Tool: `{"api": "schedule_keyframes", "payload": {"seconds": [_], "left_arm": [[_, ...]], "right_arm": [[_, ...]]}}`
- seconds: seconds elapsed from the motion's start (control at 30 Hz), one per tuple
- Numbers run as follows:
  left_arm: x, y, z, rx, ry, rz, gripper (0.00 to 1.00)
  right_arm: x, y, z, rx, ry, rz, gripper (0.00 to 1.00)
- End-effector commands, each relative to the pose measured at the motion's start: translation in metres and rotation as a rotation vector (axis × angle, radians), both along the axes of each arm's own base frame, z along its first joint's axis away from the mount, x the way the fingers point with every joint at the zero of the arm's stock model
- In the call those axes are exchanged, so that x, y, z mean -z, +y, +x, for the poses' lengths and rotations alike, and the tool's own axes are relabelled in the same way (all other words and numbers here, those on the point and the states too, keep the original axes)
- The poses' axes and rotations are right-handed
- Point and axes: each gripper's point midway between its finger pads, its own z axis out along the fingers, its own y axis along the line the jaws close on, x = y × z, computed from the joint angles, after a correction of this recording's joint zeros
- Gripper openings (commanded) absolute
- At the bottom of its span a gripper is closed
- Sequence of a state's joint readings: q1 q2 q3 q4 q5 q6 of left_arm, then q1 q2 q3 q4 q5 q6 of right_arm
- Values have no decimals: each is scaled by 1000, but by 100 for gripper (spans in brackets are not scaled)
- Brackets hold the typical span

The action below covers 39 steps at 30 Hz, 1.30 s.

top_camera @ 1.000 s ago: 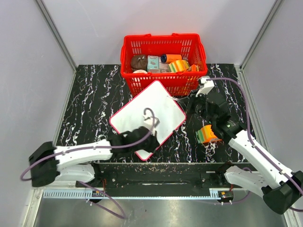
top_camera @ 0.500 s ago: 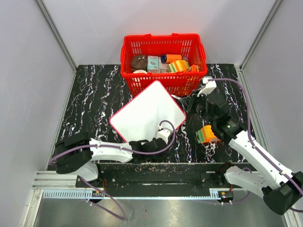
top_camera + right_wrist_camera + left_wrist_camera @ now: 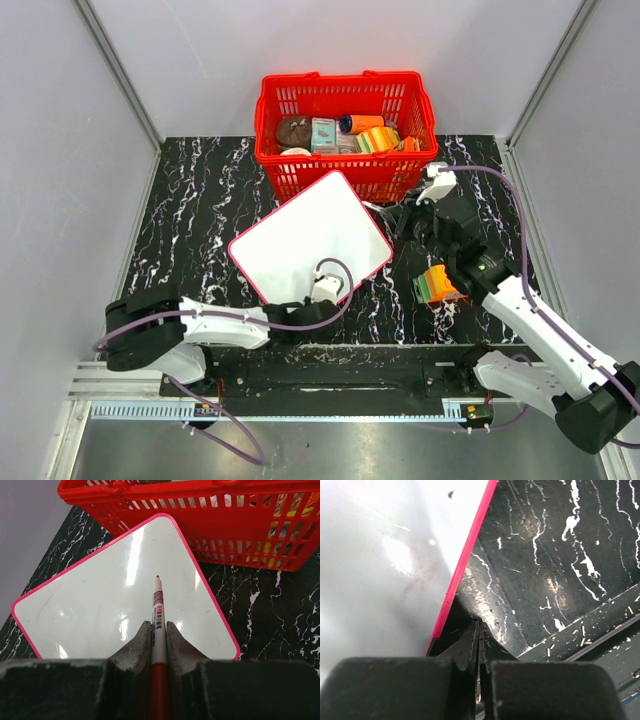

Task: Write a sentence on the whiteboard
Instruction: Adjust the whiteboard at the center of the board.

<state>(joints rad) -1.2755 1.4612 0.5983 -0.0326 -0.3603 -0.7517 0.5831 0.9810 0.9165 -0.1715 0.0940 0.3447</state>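
Note:
The whiteboard lies flat on the black marble table, turned like a diamond, its pink rim showing all round. Its white face is blank; no sentence shows on it. My right gripper is shut on a slim red-and-white marker pen, whose tip hovers over the board's right part. From above, that right gripper sits just right of the board's right corner. My left gripper is shut on nothing and rests low by the board's near edge, its fingertips beside the pink rim.
A red basket holding several packets stands behind the board, nearly touching its far corner. An orange-and-green object lies on the table under my right arm. A dark front rail borders the table's near edge.
My left gripper has come down low by the board's near edge. The board has turned slightly. The right arm has barely moved.

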Motion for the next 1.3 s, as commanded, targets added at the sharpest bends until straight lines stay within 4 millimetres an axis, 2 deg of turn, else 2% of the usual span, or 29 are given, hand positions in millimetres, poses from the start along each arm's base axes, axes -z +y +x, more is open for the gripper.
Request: {"api": "schedule_keyframes", "payload": {"seconds": [0.0, 0.43, 0.57, 0.67, 0.83, 0.97, 1.13, 1.27], "left_arm": [[6, 33, 7, -105, -30, 72, 0], [13, 91, 24, -249, -56, 158, 0], [10, 98, 25, -265, -60, 136, 0], [17, 103, 25, -277, -38, 132, 0], [25, 108, 38, -329, -18, 138, 0], [30, 106, 45, -327, -19, 179, 0], [18, 79, 46, -258, -12, 132, 0], [-2, 54, 44, -197, -24, 53, 11]], "right_arm": [[-5, -2, 4, 13, -20, 1, 0], [-3, 2, 3, -9, -13, 6, 0], [-2, 3, 4, -13, -9, 4, 0], [-1, 5, 4, -17, -5, 5, 0], [-1, 5, 5, -19, -4, 11, 0], [-4, 4, 2, -20, -15, 12, 0], [-7, 2, 1, -18, -21, 14, 0], [-6, 2, 1, -15, -21, 11, 0]]}}
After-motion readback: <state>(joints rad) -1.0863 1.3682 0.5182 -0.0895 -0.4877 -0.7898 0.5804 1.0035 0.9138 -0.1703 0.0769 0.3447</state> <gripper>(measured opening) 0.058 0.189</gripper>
